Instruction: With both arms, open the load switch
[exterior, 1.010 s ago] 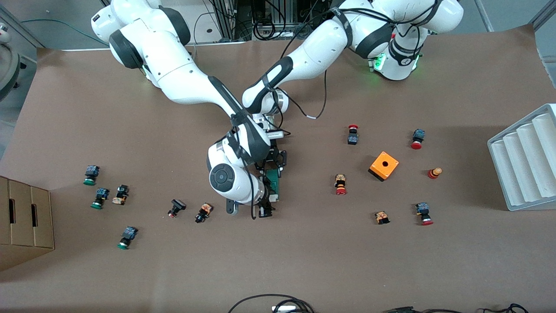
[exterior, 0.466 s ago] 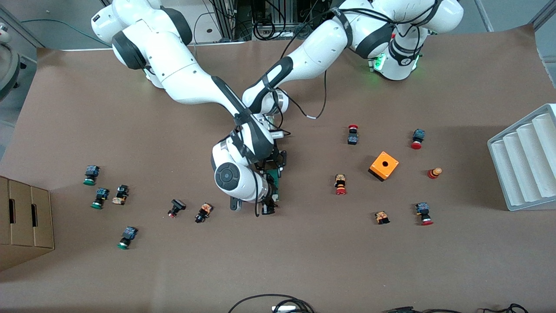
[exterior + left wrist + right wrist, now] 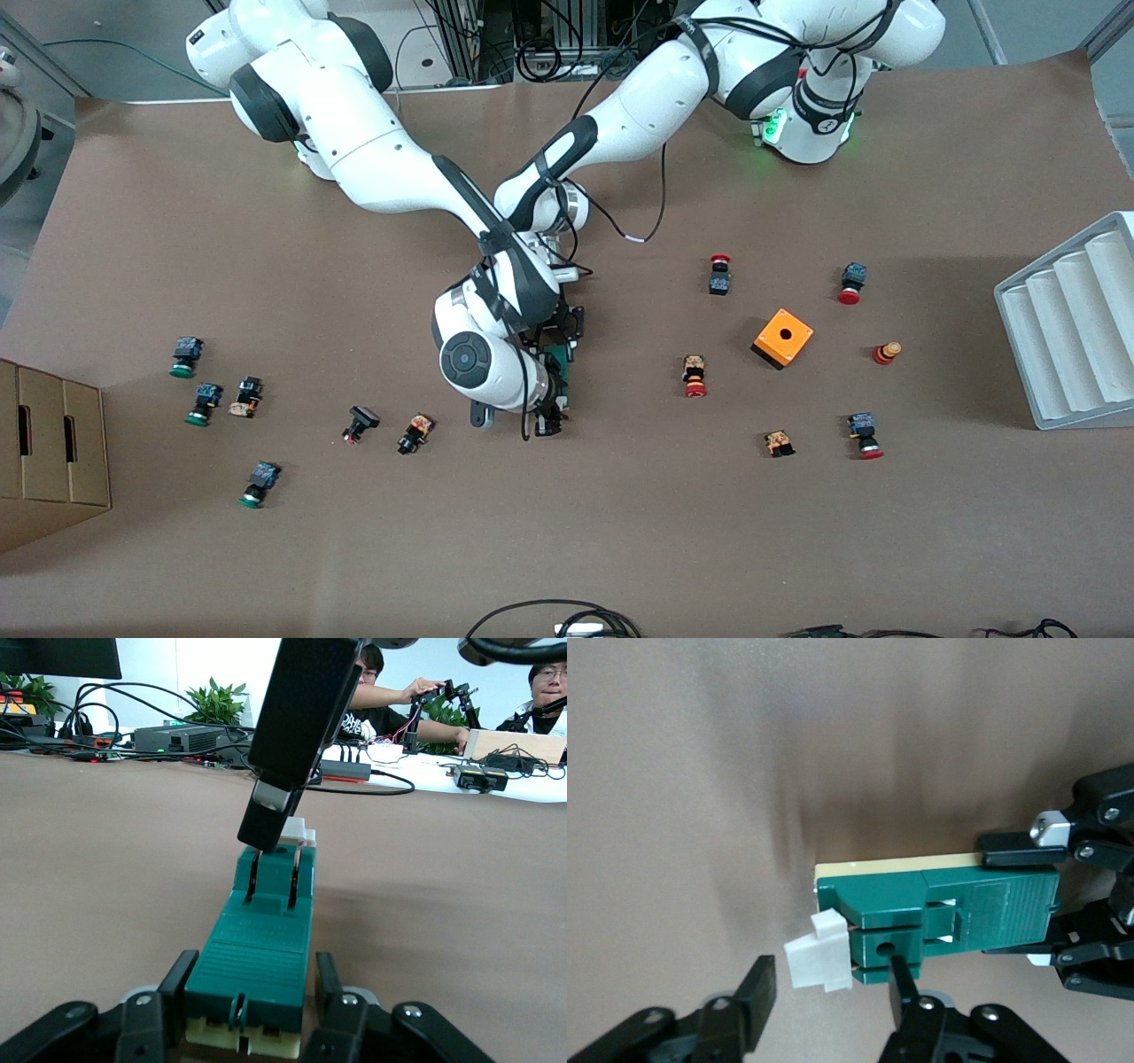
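The dark-green load switch (image 3: 559,370) lies flat at mid-table, its white tab (image 3: 819,961) sticking out of the end nearer the front camera. My left gripper (image 3: 567,326) is shut on the other end of the load switch (image 3: 261,939). Its fingers (image 3: 180,973) clamp both long sides. My right gripper (image 3: 830,979) is open over the tab end. The white tab sits loose between its fingers, and one fingertip (image 3: 899,973) is over the green body. In the left wrist view that right finger (image 3: 283,753) comes down onto the switch beside the tab (image 3: 298,827).
An orange square box (image 3: 782,338) and several red-capped pushbuttons (image 3: 695,376) lie toward the left arm's end, before a grey ribbed tray (image 3: 1072,328). Green-capped and black pushbuttons (image 3: 415,433) lie toward the right arm's end, near a cardboard box (image 3: 49,452).
The right arm's wrist has shifted slightly toward the switch, and its hand has drawn a little closer over the tab end. The left arm and the switch have stayed put.
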Tool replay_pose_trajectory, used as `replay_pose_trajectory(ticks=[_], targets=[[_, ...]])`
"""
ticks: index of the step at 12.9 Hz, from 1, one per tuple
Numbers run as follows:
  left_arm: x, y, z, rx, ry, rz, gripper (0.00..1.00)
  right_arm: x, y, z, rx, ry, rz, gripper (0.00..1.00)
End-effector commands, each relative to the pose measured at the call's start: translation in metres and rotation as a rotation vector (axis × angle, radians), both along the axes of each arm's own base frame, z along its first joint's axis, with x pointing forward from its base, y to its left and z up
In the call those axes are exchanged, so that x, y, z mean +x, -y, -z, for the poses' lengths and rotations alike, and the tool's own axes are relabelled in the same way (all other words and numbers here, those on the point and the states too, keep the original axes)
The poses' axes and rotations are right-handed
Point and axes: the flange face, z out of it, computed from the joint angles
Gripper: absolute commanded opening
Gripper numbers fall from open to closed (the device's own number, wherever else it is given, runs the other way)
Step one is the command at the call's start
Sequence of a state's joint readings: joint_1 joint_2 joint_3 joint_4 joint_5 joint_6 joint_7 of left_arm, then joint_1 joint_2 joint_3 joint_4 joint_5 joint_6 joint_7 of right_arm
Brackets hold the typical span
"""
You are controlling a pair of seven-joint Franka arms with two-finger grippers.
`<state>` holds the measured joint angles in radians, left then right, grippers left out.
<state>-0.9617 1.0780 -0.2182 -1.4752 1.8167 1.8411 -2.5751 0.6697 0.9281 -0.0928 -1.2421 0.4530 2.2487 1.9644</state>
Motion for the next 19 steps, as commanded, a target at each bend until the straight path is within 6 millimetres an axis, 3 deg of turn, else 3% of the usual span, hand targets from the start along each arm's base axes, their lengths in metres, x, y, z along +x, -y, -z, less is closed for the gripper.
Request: replay_pose_trajectory(ticks=[1, 6, 19], targets=[[-0.002, 0.004, 0.010, -0.011, -0.008, 0.013, 0.58, 0.002, -0.004, 0.001, 0.020, -0.022, 0.018, 0.48], [-0.002, 0.004, 0.010, -0.013, -0.010, 0.012, 0.57, 0.002, -0.003, -0.003, 0.031, -0.026, 0.021, 0.36], [-0.002, 0.003, 0.013, -0.016, -0.023, 0.009, 0.56, 0.000, 0.007, -0.013, 0.024, -0.035, 0.017, 0.30]])
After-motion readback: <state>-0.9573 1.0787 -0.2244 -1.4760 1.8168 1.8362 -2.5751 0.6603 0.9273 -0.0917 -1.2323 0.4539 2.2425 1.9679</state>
